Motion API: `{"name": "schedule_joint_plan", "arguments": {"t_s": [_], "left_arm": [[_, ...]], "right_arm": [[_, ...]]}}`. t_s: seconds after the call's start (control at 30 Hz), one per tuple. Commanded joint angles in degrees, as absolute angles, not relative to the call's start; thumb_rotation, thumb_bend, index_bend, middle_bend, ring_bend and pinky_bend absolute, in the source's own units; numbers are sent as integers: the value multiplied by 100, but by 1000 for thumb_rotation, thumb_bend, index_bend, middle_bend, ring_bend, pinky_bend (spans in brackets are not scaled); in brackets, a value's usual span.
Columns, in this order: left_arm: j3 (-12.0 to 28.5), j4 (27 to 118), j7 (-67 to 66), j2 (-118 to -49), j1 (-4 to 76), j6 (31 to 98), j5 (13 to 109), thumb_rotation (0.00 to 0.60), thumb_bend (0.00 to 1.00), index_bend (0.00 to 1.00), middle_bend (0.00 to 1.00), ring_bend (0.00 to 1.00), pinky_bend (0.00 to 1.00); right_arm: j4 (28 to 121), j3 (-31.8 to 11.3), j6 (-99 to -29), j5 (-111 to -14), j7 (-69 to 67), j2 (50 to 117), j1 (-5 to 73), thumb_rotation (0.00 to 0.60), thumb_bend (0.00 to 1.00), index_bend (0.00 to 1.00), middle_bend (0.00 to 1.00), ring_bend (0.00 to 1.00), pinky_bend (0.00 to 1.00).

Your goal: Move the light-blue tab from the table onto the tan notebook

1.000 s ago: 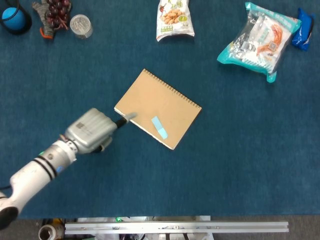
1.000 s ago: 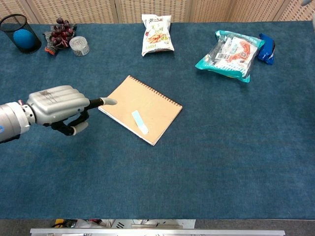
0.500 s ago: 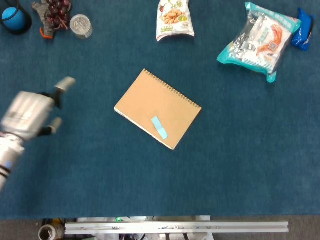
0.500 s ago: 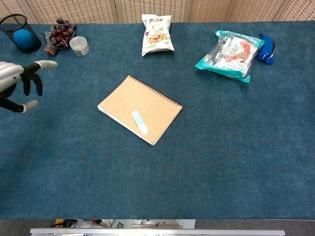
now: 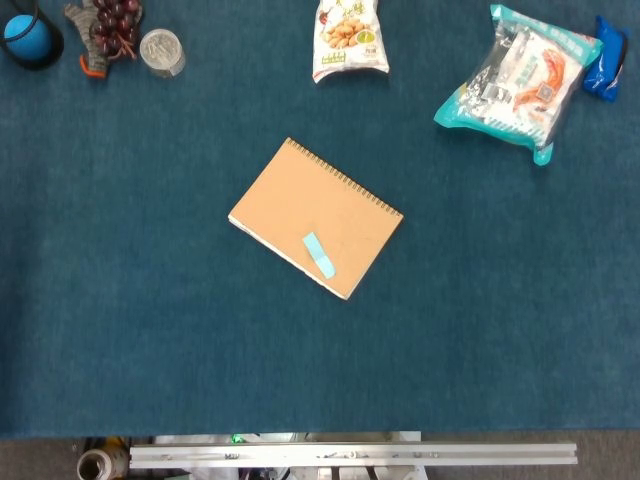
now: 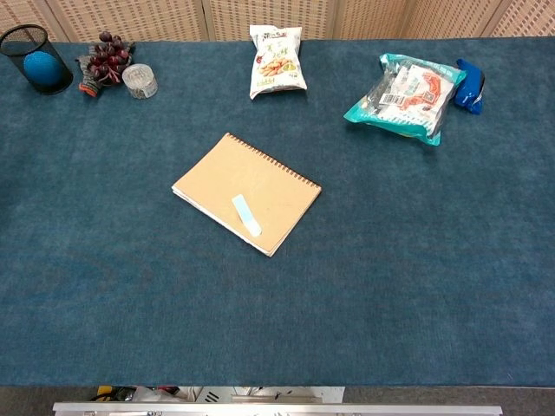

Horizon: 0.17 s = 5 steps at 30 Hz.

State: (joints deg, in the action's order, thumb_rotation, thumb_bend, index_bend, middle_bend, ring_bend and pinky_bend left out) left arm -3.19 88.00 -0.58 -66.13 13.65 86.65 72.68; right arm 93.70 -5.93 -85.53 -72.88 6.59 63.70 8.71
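Even bright overhead light, soft faint shadows, sharp focus, no glare or blur

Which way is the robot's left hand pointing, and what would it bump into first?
Neither view shows the left hand, so its line cannot be told. The light-blue tab lies on the tan spiral-bound notebook, with no hand near it.

Notebook: mid-table, lying askew. Tab: on the notebook, near its front edge. Snack bag: behind the notebook, at the far edge. Large packet: far right. Mesh cup with ball in it, grapes, small jar: far left corner.
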Motion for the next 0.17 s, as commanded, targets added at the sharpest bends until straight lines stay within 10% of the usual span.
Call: {"name": "schedule_joint_plan", "arguments": {"t_s": [0.03,0.17], "left_arm": [[-230,8672,71,-6720,1172,8852,7327,600,332,75,280,252,313],[-157,8562,225,-6800,1000,8948,7418,600,332,82,280,252,313]], "right_arm": [[9486,-571,-8628,-7333,725,6352,787,600,164,356,469,451,581],[9636,-562,-8617,-7339,792,6318,724,600,164,357,469,451,580]]}}
